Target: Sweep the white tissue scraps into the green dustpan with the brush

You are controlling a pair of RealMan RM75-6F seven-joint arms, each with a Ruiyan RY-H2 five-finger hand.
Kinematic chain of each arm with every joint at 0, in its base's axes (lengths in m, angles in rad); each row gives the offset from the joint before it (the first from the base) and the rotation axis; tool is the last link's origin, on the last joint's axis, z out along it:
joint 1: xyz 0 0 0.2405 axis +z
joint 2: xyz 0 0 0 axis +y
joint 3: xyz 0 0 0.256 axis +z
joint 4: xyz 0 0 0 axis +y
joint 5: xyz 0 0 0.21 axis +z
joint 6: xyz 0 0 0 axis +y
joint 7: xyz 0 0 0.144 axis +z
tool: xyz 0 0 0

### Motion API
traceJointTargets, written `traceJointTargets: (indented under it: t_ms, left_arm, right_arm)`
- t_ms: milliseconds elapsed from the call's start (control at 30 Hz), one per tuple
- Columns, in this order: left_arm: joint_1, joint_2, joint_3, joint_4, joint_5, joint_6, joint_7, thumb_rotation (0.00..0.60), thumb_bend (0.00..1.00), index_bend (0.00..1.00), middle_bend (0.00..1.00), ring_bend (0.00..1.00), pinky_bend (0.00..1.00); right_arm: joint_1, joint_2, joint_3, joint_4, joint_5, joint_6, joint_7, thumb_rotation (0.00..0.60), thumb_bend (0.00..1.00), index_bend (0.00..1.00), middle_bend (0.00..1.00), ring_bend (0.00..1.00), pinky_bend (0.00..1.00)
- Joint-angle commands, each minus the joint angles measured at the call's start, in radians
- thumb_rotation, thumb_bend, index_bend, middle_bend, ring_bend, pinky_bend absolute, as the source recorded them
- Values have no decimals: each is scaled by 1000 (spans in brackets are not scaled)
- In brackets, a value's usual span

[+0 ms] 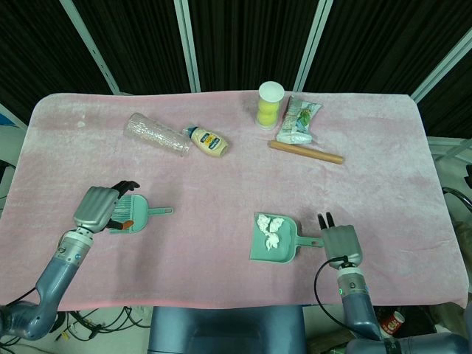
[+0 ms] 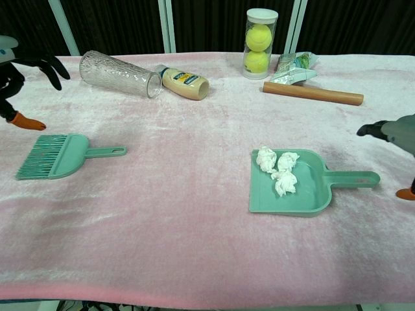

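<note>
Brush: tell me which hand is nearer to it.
Left. The left hand hovers just beside the brush, over its bristle end, not holding it. The right hand is far across the table, by the dustpan handle.

Left hand (image 1: pixel 97 207) raised at the near-left of the table, back plate up in the head view, dark fingers (image 2: pixel 47 63) spread and curled slightly forward, orange-tipped thumb (image 2: pixel 27 121) pointing down, holding nothing. Left forearm running back from it toward the near-left corner, grey and slightly bent. Right hand (image 1: pixel 342 240) low at the near-right edge, back plate up, dark fingers (image 1: pixel 327 219) extended forward and apart, empty. In the chest view a dark finger, an orange thumb tip and part of the grey hand casing showing at the right border. Right forearm dropping straight toward the base.
</note>
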Motion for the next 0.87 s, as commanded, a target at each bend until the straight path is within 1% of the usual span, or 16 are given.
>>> traceJointTargets:
  t_ms: [33, 67, 100, 133, 167, 200, 233, 267, 300, 367, 500, 600, 733, 867]
  left_arm:
    - [63, 47, 43, -47, 56, 80, 27, 600, 0, 219, 272, 465, 615]
    - [82, 58, 54, -58, 72, 104, 27, 600, 0, 210, 259, 387, 555]
    - [92, 63, 60, -63, 78, 116, 25, 600, 0, 193, 228, 288, 473]
    - [110, 71, 70, -74, 92, 138, 19, 600, 0, 174, 199, 225, 413]
    - [132, 78, 81, -84, 107, 166, 8, 600, 0, 136, 140, 143, 323]
    - [159, 85, 96, -91, 131, 200, -6, 600, 0, 78, 65, 67, 225]
    - [179, 89, 108, -91, 152, 225, -15, 600, 0, 48, 34, 38, 181]
    - [199, 93, 122, -89, 168, 246, -20, 600, 0, 17, 6, 10, 136]
    - [211, 96, 130, -88, 178, 258, -22, 600, 0, 2, 0, 0, 105]
    - [248, 103, 153, -78, 206, 296, -25, 600, 0, 0, 0, 0, 69]
    - [310, 106, 181, -42, 248, 362, -34, 600, 0, 0, 0, 0, 38]
    - [351, 108, 190, -12, 271, 412, -51, 600, 0, 0, 0, 0, 32]
    - [391, 100, 164, 27, 275, 481, -74, 600, 0, 0, 0, 0, 33]
    - [412, 89, 138, 26, 234, 480, -111, 600, 0, 0, 0, 0, 35]
  right_arm:
    - [-61, 105, -67, -42, -118, 29, 83, 600, 156, 29, 36, 488, 656]
    - [-80, 137, -89, -48, -164, 34, 117, 600, 155, 20, 26, 428, 604]
    - [-89, 150, -97, -51, -181, 38, 132, 600, 152, 8, 12, 313, 503]
    - [-105, 174, -114, -54, -219, 42, 164, 600, 148, 3, 6, 229, 423]
    - [-125, 199, -133, -53, -272, 47, 211, 600, 140, 0, 1, 119, 323]
    - [-153, 230, -163, -41, -351, 49, 282, 600, 129, 0, 0, 41, 245]
    - [-176, 254, -188, -21, -419, 49, 343, 600, 122, 0, 0, 14, 213]
    - [-199, 273, -208, 2, -483, 56, 403, 600, 115, 0, 0, 2, 198]
    - [-213, 283, -219, 19, -521, 61, 439, 600, 105, 0, 0, 0, 183]
    - [-260, 302, -247, 73, -614, 87, 535, 600, 96, 0, 0, 0, 174]
    - [-338, 313, -267, 163, -699, 131, 649, 600, 92, 0, 0, 0, 167]
    - [-393, 310, -254, 226, -722, 169, 734, 600, 92, 0, 0, 0, 167]
    - [-462, 293, -217, 313, -728, 221, 835, 600, 91, 0, 0, 0, 167]
    - [-490, 292, -183, 337, -719, 217, 891, 600, 95, 0, 0, 0, 167]
